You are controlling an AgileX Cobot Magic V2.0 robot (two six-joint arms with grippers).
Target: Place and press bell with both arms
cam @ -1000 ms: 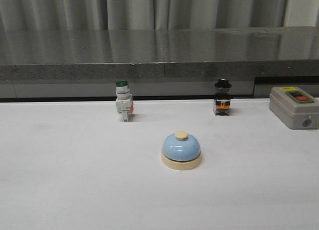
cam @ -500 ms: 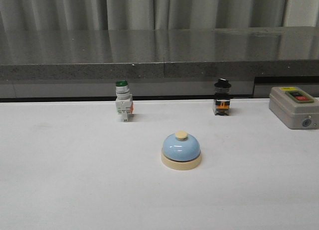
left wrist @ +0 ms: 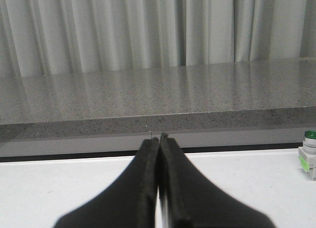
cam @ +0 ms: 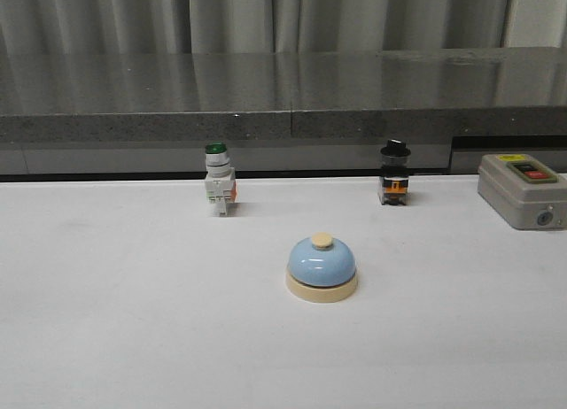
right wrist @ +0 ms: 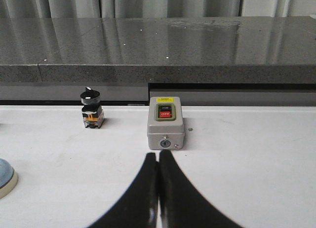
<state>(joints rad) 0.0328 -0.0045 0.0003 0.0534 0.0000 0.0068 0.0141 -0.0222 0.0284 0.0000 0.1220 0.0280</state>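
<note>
The bell [cam: 322,267] is seen upright on the white table [cam: 115,329] slightly right of center in the lower half of the front view, and only its edge shows at the lower left border of the right wrist view. In the left wrist view the left gripper [left wrist: 158,139] is shown with its 2 fingers pressed together and nothing between them, with the green-capped switch [left wrist: 309,161] at the right edge. The right gripper [right wrist: 158,156] is likewise closed and empty, with the grey box [right wrist: 166,122] just above its tips and the black-capped switch [right wrist: 91,108] at left of center.
</note>
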